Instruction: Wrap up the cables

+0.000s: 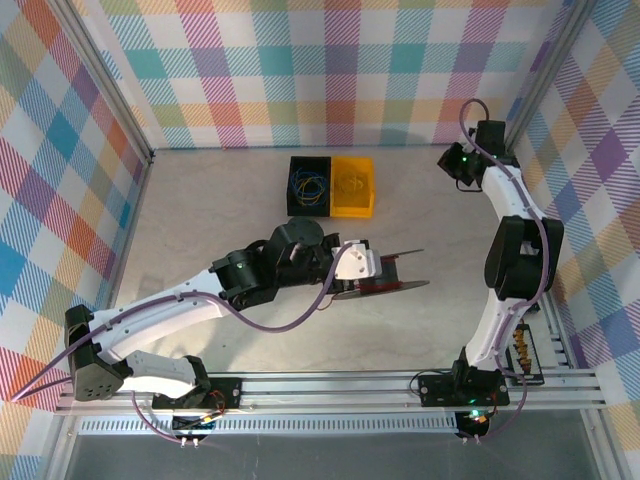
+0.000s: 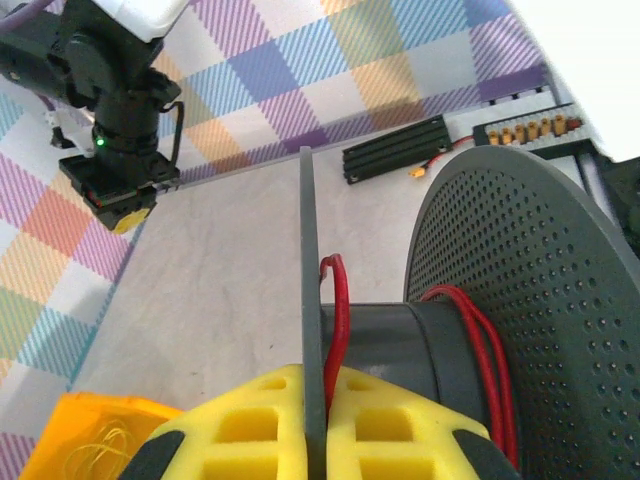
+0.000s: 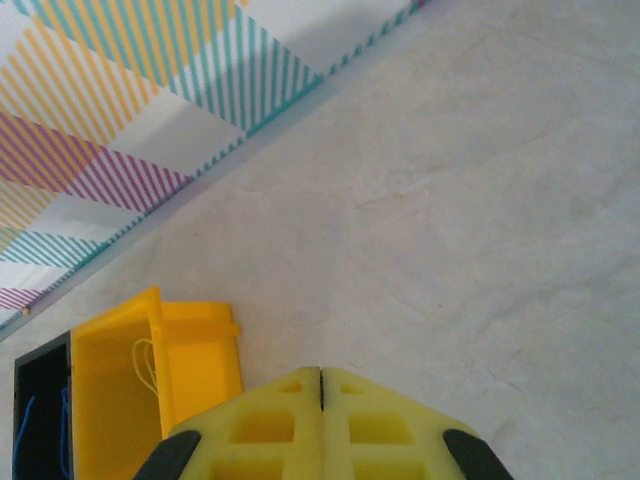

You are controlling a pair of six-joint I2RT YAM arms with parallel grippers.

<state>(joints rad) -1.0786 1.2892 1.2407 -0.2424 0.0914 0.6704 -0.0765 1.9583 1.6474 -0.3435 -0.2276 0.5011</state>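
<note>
Middle of bench (image 1: 200,210): left pincer (image 2: 315,425) nearly closed, clamped on the thin flange of the black spool (image 2: 530,270), yellow pads either side. A few turns of red-orange wire (image 2: 488,350) on the spool hub, one loop beside the gripped flange. Farther right: right pincer (image 3: 321,405) fully closed, empty, above bare bench. Left of it, yellow bin (image 3: 115,390).

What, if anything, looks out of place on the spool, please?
The red wire is loosely wound: one loop stands up off the spool hub, beside the thin flange pinched by the left gripper.
</note>
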